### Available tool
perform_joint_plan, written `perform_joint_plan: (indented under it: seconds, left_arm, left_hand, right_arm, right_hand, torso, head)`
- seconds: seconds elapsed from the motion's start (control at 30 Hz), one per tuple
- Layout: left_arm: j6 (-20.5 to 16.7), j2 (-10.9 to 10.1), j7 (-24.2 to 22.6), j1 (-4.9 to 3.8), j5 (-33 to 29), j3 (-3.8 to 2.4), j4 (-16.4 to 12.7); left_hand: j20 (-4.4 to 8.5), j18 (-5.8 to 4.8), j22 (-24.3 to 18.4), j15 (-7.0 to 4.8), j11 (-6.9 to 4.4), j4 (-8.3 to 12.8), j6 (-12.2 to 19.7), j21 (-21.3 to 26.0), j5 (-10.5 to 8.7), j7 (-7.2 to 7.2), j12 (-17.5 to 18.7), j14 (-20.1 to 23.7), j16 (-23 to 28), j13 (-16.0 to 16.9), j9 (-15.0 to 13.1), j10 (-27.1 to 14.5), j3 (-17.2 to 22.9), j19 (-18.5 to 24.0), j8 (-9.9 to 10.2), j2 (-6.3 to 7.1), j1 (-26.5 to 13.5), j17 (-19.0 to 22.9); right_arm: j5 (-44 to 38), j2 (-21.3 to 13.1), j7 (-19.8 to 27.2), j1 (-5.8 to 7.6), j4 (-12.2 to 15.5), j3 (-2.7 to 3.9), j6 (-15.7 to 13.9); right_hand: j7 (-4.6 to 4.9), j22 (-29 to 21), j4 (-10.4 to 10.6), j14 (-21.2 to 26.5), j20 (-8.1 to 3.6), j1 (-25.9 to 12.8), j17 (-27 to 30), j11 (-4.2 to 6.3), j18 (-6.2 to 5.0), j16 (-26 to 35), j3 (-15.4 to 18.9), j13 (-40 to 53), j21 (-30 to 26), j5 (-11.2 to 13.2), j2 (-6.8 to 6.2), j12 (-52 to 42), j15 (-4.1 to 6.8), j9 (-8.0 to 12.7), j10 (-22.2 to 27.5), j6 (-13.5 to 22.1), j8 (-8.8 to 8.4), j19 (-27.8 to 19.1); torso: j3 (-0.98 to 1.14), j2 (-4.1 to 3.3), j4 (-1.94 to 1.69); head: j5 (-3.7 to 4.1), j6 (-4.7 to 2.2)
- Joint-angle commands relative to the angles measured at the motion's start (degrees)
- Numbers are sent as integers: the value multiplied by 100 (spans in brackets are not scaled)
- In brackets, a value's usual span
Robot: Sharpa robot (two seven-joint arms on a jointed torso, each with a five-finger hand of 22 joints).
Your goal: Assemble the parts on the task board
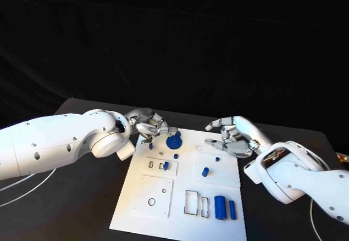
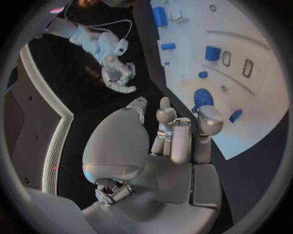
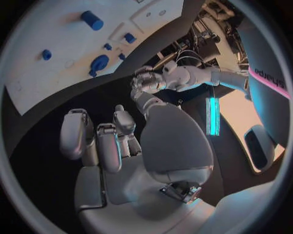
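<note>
The white task board [image 1: 215,233] lies in the middle of the table. On its far end sits a round blue part [image 1: 174,142] with small blue pegs [image 1: 205,171] around it. Two blue cylinders [image 1: 219,207] lie near its front right. My left hand [image 1: 149,124] hovers over the board's far left corner, just beside the round part [image 2: 202,97], fingers loosely bent and holding nothing. My right hand [image 1: 233,136] hovers over the far right corner, fingers bent and apart, also holding nothing. The right wrist view shows the board [image 3: 36,83] beyond that hand's fingers [image 3: 97,141].
Rectangular and round slots [image 1: 193,203] are cut into the board's near half. A thin white cable [image 1: 11,190] curves over the black table at the left. A small yellow object [image 1: 346,159] sits at the table's right edge.
</note>
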State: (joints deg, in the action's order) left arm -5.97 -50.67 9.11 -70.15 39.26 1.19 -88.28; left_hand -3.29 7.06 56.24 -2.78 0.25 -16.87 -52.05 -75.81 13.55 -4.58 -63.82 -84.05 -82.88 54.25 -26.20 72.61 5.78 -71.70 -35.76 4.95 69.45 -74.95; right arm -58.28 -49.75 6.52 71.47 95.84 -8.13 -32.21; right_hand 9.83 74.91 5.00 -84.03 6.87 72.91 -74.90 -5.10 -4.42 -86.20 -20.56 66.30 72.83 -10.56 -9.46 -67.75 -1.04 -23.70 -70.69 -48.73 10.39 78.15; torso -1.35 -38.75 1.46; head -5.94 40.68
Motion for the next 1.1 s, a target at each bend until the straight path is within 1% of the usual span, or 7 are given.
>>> perform_joint_plan:
  seconds: [0.03,0.13,0.27,0.4,0.57,0.73,1.1]
  left_arm:
    - [868,109,1335,-8,1561,-4,34]
    - [1067,228,1622,-11,2055,-4,90]
    - [1541,406,1854,-22,2398,-3,175]
    - [1786,527,1923,-37,2505,-2,242]
    - [1948,653,1958,-70,2558,10,342]
    - [2034,763,1974,-118,2581,57,415]
    - [2179,876,1992,-142,2588,128,488]
  left_hand:
    - [28,-95,161,-58,-22,-10,11,-97,-18,43,-211,-268,-21,228,-142,92,-60,-65,-152,-16,-103,-242]
    - [61,-145,460,-115,-92,-1,-32,-248,8,122,-523,-274,-23,590,-330,284,-56,-214,-360,-45,-50,-247]
    - [81,-150,492,-123,-96,-10,43,-273,-14,123,-506,-273,-17,549,-461,228,-128,-204,-444,-79,-227,-239]
    - [81,-142,455,-121,-94,-6,74,-258,-31,121,-470,-272,-14,500,-503,184,-169,-171,-466,-46,-265,-235]
    - [81,-142,455,-121,-93,-5,86,-258,-39,122,-460,-271,-11,486,-524,169,-191,-165,-478,-19,-269,-230]
    - [81,-146,476,-120,-92,-7,96,-266,-41,121,-465,-271,-11,493,-544,166,-212,-172,-489,1,-277,-230]
    - [79,-145,477,-117,-89,-10,116,-268,-47,119,-450,-267,-3,465,-607,137,-286,-159,-527,9,-367,-217]
  right_arm:
    - [1358,-139,504,95,-50,2,157]
    - [1553,-220,539,163,-187,4,155]
    - [1683,-264,559,215,-395,5,126]
    - [1723,-279,563,237,-480,6,93]
    - [1739,-285,539,251,-538,6,71]
    - [1752,-277,510,259,-573,6,63]
    - [1745,-236,438,261,-643,6,80]
  right_hand:
    - [-2,27,42,-330,-6,-41,-426,19,-31,24,-7,-18,-22,-47,-7,-10,33,-11,42,-45,39,-27]
    - [-4,51,47,-341,-8,-43,-469,21,-23,9,-9,-22,5,-57,-3,-9,35,-12,43,-49,47,-7]
    - [-7,80,55,-344,-11,-48,-481,24,-14,4,-9,-37,37,-78,-4,2,38,-14,53,-52,57,18]
    - [-8,79,62,-343,-13,-54,-476,26,-15,6,-8,-51,35,-98,-7,12,41,-13,62,-48,64,18]
    - [-8,64,68,-340,-15,-59,-461,25,-20,12,-6,-73,15,-111,-11,31,42,-11,80,-37,65,5]
    - [-7,54,79,-336,-17,-72,-450,25,-23,17,0,-89,1,-125,-22,43,42,-9,93,-23,68,-3]
    - [-7,35,95,-331,-18,-90,-432,25,-28,25,8,-108,-24,-141,-30,57,42,-8,108,-12,75,-18]
  torso:
    - [17,39,6]
    - [31,54,8]
    - [45,58,15]
    - [47,55,15]
    - [44,57,-2]
    - [39,54,8]
    - [39,50,3]
  head:
    - [-4,32]
    - [-8,59]
    - [-1,65]
    - [-20,56]
    - [-34,77]
    - [-58,90]
    - [-80,120]
